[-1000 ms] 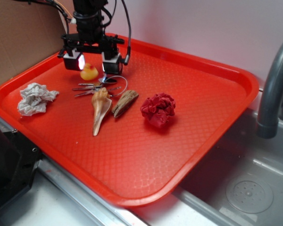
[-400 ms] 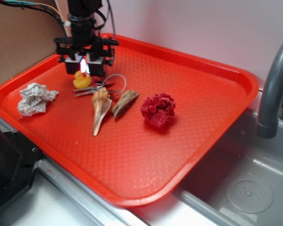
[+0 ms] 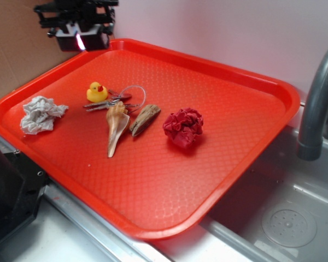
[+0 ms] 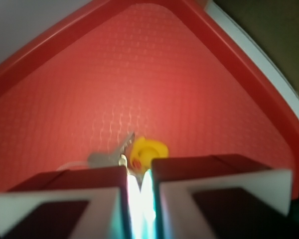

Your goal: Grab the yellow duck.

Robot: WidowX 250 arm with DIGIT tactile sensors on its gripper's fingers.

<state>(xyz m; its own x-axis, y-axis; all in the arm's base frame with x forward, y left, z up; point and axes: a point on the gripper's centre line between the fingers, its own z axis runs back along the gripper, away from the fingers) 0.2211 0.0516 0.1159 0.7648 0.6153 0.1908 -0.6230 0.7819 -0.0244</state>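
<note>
- The gripper [image 3: 80, 39] is cut off at the top of the exterior view; the wrist view is blurred, with the yellow duck [image 4: 148, 154] partly behind the fingertips [image 4: 104, 191].
- The duck [image 3: 97, 91] sits free on the red tray [image 3: 273, 87], touching the keys [image 3: 112, 101], well below the gripper.
- The fingers are pressed together, empty.
- A moment ago the gripper was low over the duck; now it is raised.

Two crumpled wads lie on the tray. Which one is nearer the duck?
The white crumpled wad, at the red tray's left edge; the red wad lies beyond the seashell and wood piece, farther from the yellow duck.
</note>
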